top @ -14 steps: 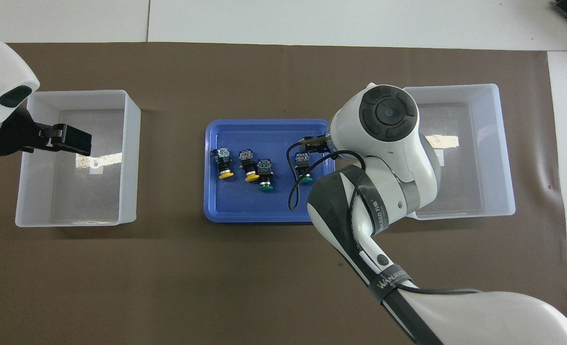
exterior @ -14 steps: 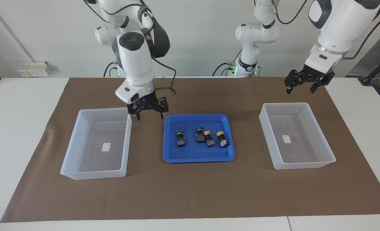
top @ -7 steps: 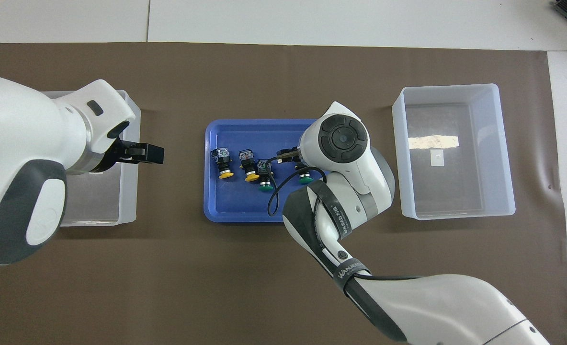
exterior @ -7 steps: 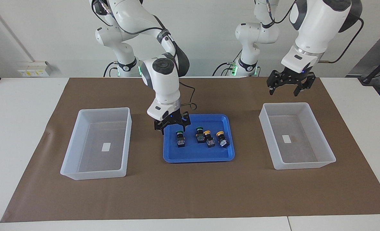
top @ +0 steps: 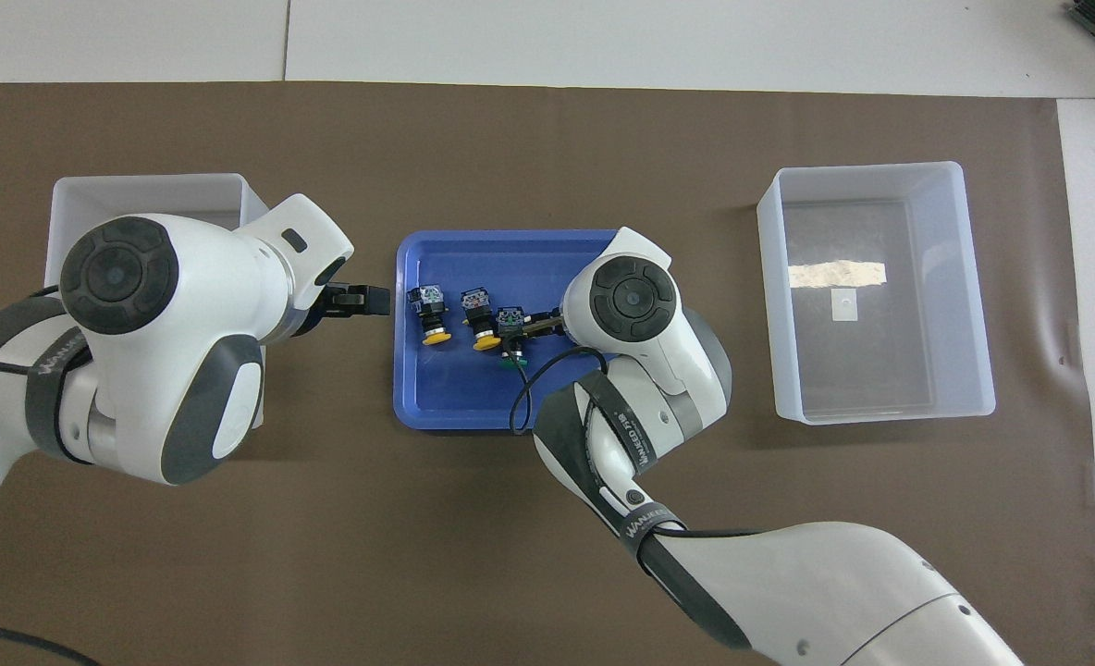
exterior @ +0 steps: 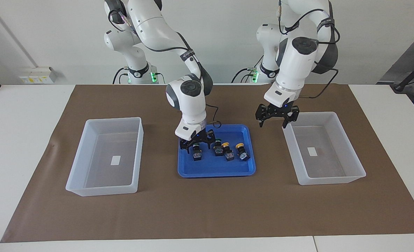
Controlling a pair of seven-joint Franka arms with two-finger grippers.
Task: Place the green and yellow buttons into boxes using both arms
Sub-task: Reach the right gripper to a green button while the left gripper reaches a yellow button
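Brown counter (exterior: pixel 207 210) centre: buttons (exterior: pixel 228 152) in tray (exterior: pixel 216 171). Right tool (exterior: pixel 197 144), fingers apart, straddles the green button (exterior: pixel 197 153); left tool (exterior: pixel 276 114), apart, hangs between tray and box (exterior: pixel 347 176). Risk: closing off-centre tips the neighbouring buttons.

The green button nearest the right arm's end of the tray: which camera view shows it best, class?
The facing view. There the green button shows in the blue tray, its black body below the open right gripper. In the overhead view the right arm's wrist covers it completely.
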